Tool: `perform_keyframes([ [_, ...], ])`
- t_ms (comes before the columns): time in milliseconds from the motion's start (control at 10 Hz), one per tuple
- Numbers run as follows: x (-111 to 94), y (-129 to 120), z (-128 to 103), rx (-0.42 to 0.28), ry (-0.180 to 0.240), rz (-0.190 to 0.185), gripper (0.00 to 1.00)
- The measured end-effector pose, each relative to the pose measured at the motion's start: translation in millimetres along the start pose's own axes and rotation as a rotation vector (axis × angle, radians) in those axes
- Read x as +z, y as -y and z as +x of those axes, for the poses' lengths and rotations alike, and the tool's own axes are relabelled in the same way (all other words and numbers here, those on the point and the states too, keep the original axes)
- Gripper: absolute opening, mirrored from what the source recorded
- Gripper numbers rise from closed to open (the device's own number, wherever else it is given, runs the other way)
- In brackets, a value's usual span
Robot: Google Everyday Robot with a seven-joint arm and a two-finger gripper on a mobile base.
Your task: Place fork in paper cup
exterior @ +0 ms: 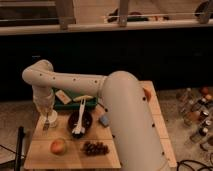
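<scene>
In the single camera view, the robot's thick white arm (120, 107) sweeps from the near right up and across to the far left of a wooden table (137, 152). Its gripper (46, 111) hangs down at the left end of the table, right over the paper cup (50, 119), a short white cylinder that stands there. The fork (46, 125) shows as a slim grey shape beside the cup's near left side, its tines low by the tabletop; whether the gripper has hold of it I cannot tell. To the right of the cup sits a dark bowl (81, 123) with a white plastic utensil (79, 120) lying across it. Behind the bowl lies a green tray (70, 102). Near the front edge rest a peach-coloured fruit (58, 146) and a bunch of dark grapes (95, 147).
</scene>
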State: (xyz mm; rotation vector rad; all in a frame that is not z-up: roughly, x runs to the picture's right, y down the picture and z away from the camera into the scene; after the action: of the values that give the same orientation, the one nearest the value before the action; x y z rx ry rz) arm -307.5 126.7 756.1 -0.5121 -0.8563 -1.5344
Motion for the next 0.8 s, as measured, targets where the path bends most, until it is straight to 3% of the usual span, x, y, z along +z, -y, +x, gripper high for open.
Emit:
perform_keyframes([
  [300, -3, -2, 6, 0.004, -0.007, 0.002, 0.76],
  [800, -8, 0, 13, -0.010, -0.011, -0.005, 0.80],
])
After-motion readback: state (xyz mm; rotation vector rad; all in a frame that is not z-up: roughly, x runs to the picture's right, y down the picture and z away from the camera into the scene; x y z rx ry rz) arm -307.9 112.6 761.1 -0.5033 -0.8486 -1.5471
